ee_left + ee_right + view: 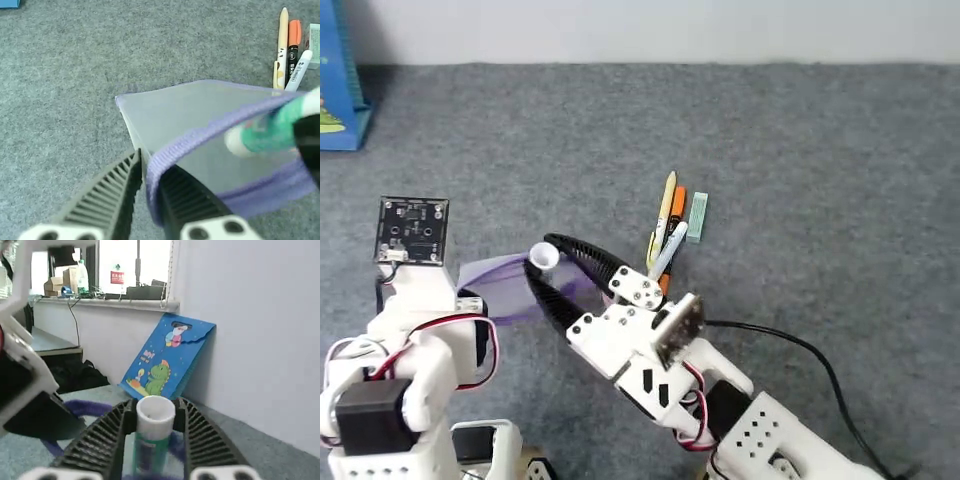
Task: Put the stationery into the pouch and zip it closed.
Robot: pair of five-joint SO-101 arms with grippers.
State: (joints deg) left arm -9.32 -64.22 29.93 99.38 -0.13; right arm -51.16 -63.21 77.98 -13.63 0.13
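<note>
Closest to me, my left tool [151, 165] is nearly closed, pinching the purple rim of the pouch [185, 115] between its ribbed fingers and holding the mouth up off the table [60, 90]. My right tool [155, 407] is clamped on a glue stick [154, 426], one finger on each side just below the white cap.

From the high view the right tool [542, 260] comes in from 5 o'clock, and the glue stick's [542, 258] cap sits at the 12 o'clock edge of the pouch [495, 282]. The left wrist view adds what that hides: the glue stick [260, 135] lies across the purple rim at the open mouth. I cannot tell whether it is inside yet.

Further out, at about 2 o'clock from the pouch, the rest lies loose on the table: a cream pen [666, 205], an orange marker [678, 203], a white pen [670, 250] and a mint eraser [697, 217], all close together.

Farthest off, a blue bag [167, 357] leans against the wall at 10 o'clock. The right wrist view shows its dinosaur picture, while the high view catches just its edge [335, 80].
</note>
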